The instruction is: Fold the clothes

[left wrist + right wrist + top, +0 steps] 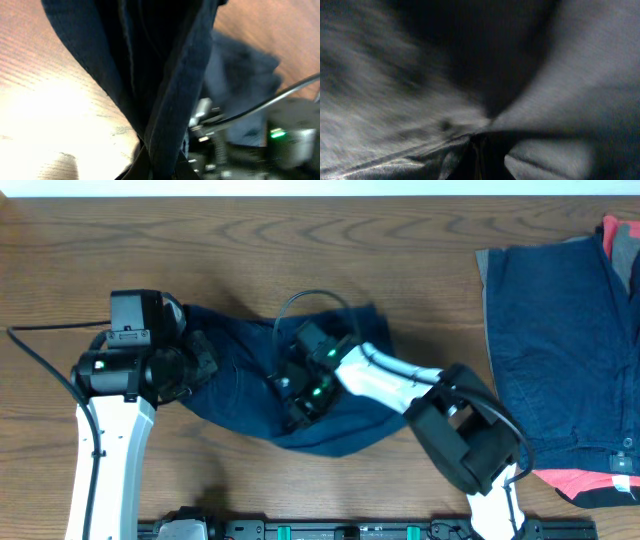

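Note:
A pair of dark navy-blue shorts (240, 385) lies crumpled on the wooden table (300, 250) at the centre left. My left gripper (200, 358) is shut on the left end of the shorts; in the left wrist view the navy fabric (165, 100) hangs from between the jaws (160, 170). My right gripper (300, 395) is pressed into the middle of the shorts and shut on a fold of them; the right wrist view shows only dark cloth (555, 75) closing into the jaws (480, 150).
A pile of clothes lies at the right edge: spread navy shorts (560, 340) over a grey garment (484, 270), with coral-red cloth (580, 482) at the bottom and top right. A black cable (300, 302) loops over the shorts.

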`<action>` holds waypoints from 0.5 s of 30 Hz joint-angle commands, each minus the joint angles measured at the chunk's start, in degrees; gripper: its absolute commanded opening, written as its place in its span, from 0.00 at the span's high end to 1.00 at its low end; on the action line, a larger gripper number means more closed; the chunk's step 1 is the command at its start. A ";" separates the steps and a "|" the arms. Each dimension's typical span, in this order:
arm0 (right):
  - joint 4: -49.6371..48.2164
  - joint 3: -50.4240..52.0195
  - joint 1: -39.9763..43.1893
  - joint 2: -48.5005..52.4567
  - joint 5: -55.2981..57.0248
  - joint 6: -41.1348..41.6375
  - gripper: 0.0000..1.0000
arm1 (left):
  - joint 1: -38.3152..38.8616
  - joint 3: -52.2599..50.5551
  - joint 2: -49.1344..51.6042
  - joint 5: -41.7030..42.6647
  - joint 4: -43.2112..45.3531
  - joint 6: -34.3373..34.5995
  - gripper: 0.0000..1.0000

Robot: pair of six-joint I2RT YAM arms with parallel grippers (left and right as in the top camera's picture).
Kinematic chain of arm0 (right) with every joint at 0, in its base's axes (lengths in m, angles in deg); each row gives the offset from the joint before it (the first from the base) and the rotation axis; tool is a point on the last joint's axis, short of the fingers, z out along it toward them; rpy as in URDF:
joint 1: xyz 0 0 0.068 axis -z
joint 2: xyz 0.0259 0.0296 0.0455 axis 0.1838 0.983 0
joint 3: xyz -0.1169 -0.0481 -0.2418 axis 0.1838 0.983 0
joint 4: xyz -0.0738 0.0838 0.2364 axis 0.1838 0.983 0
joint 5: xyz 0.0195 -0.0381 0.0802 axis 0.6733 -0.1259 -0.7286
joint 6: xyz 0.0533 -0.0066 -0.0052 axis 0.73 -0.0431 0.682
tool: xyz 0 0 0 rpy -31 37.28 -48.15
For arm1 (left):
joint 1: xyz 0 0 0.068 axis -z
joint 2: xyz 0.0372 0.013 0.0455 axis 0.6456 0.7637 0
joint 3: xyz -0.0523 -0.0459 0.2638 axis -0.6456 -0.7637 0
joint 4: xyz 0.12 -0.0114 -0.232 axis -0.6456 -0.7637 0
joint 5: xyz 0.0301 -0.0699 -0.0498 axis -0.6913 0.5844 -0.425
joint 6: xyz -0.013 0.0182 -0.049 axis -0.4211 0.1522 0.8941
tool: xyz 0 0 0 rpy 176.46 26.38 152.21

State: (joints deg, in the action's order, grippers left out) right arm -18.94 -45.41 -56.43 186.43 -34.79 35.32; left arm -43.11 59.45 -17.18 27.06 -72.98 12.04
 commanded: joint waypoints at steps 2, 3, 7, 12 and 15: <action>-2.25 -0.61 -0.87 0.26 2.34 4.15 0.92 | 0.09 1.95 -0.83 4.22 -2.73 -0.33 0.94; -1.09 -1.16 -0.17 -0.02 3.87 4.50 0.89 | 0.11 1.95 -0.83 4.68 -3.82 -0.33 0.94; 8.17 -3.91 4.98 -2.84 12.66 4.52 0.84 | 0.26 1.95 -0.83 6.60 -7.89 -0.37 0.94; 18.82 -5.07 13.73 -8.68 26.47 5.79 0.85 | 1.46 1.95 -0.83 7.43 -7.85 -0.33 0.94; 24.44 -5.07 18.84 -10.19 34.88 5.66 0.88 | 2.75 1.95 -0.83 7.43 -6.40 -0.31 0.94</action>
State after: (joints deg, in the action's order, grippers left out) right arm 3.40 -49.45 -40.70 178.78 -11.53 40.05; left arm -41.36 60.24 -17.18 32.77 -79.93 12.04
